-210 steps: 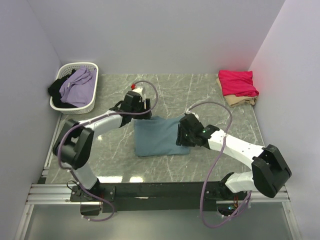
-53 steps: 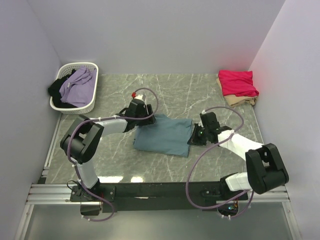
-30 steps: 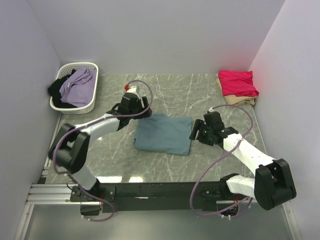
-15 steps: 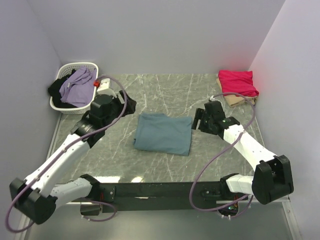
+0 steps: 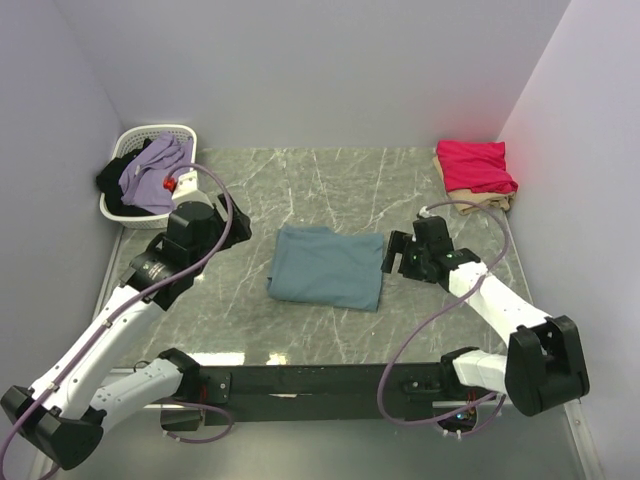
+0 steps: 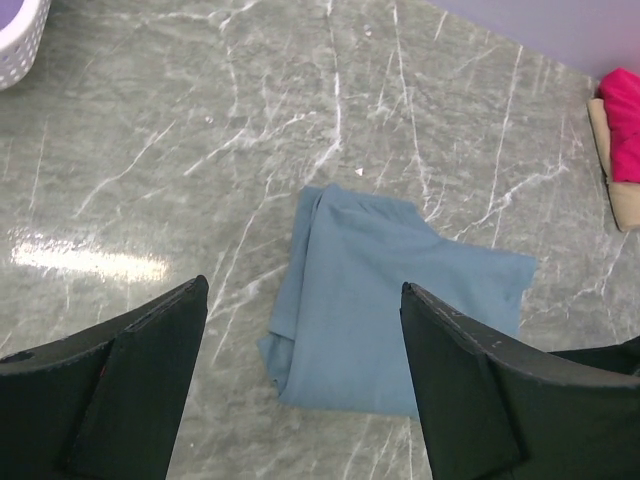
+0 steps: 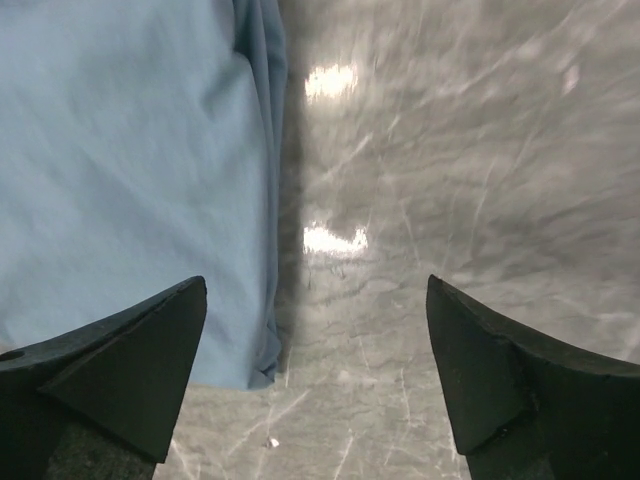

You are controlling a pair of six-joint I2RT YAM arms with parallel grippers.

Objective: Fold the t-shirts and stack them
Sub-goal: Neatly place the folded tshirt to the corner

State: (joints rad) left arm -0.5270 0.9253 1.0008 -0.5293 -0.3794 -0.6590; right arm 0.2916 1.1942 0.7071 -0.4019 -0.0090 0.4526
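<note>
Teal-blue folded cloth t-shirt [image 5: 327, 267] lies mid-frame, its right edge just beside the empty, spread right end effector [image 5: 393, 258]; the left end effector [image 5: 232, 222], likewise spread, sits farther off.

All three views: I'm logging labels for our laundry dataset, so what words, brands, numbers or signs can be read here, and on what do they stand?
None: no readable text shows in any view.
The teal-blue t-shirt, crimson-pink t-shirt, beige t-shirt, white basket and marble table show no print, tag or label.
</note>
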